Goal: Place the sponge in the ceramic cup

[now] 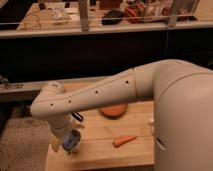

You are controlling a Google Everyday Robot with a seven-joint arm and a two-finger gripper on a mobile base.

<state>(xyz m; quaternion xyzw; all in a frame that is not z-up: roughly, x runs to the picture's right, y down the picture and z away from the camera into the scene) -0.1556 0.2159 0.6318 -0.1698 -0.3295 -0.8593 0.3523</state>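
The ceramic cup (73,140), small and blue with a pale rim, stands near the front left corner of the wooden table (107,150). My gripper (63,141) hangs down from the cream wrist at the end of the arm (95,97). It sits right at the cup's left side, partly overlapping it. No sponge shows; it is hidden or out of view. The arm crosses the picture from the right and covers much of the table's back.
An orange carrot (124,141) lies on the table right of the cup. A flat orange disc (114,111) sits further back, half hidden under the arm. The table's left edge is close beside the gripper. A dark counter with a cluttered shelf runs behind.
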